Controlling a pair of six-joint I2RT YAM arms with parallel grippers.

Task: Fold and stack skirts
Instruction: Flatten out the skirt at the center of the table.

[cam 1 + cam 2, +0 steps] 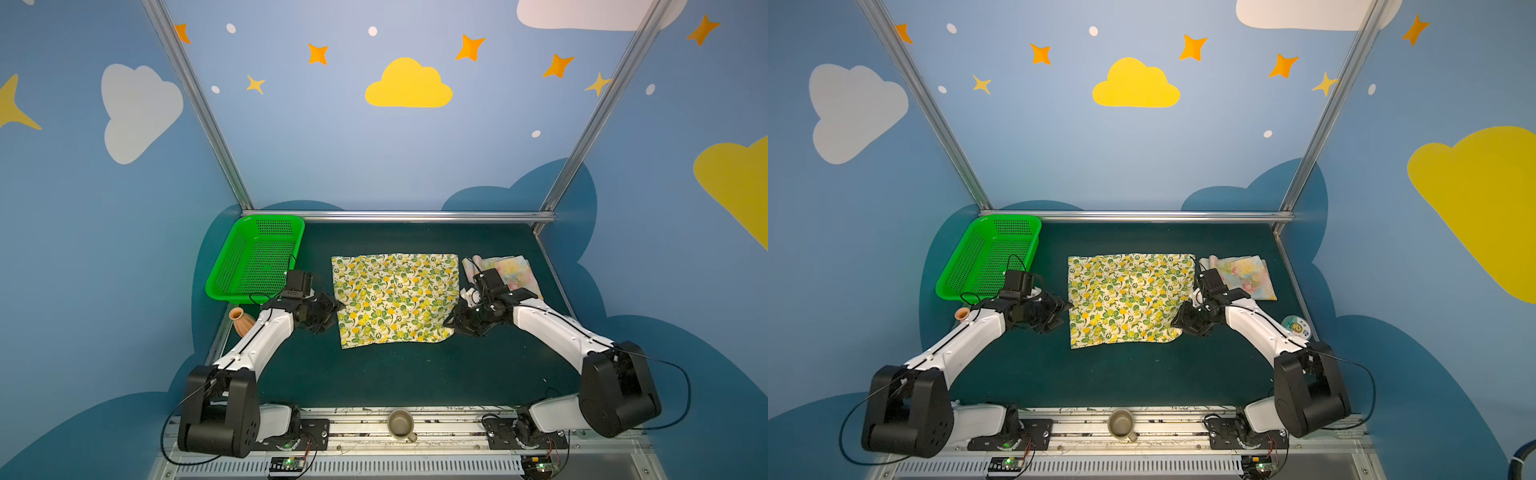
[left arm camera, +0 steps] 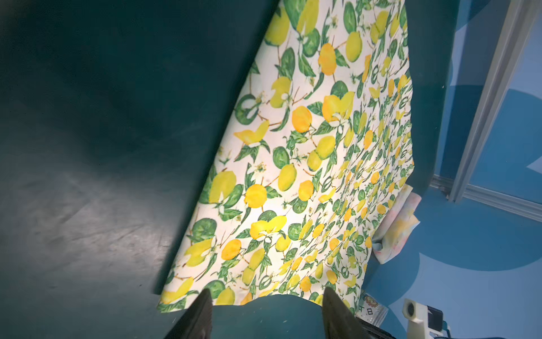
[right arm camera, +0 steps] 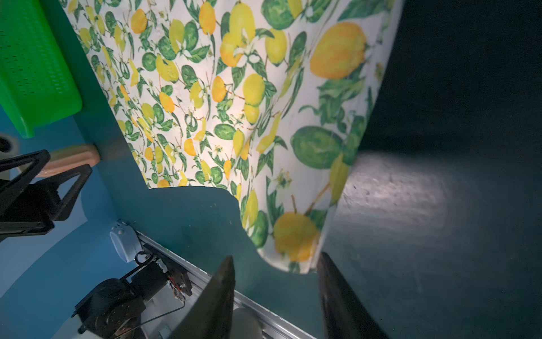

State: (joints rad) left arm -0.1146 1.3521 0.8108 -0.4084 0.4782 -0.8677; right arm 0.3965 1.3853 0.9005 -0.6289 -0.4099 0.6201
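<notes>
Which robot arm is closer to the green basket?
The left. The left gripper sits just in front of the green basket, near its corner; the right gripper is away on the other side of the lemon skirt.

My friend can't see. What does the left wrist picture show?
A cream skirt with yellow lemons lies spread on a dark green table. The left hand is open and empty at the skirt's edge. A folded pastel skirt lies beyond it.

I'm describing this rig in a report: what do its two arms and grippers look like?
Both the left arm and right arm are white with bulky black joint housings; thin black cables loop beside them. The left gripper and right gripper are black, each with two dark tapering fingers.
</notes>
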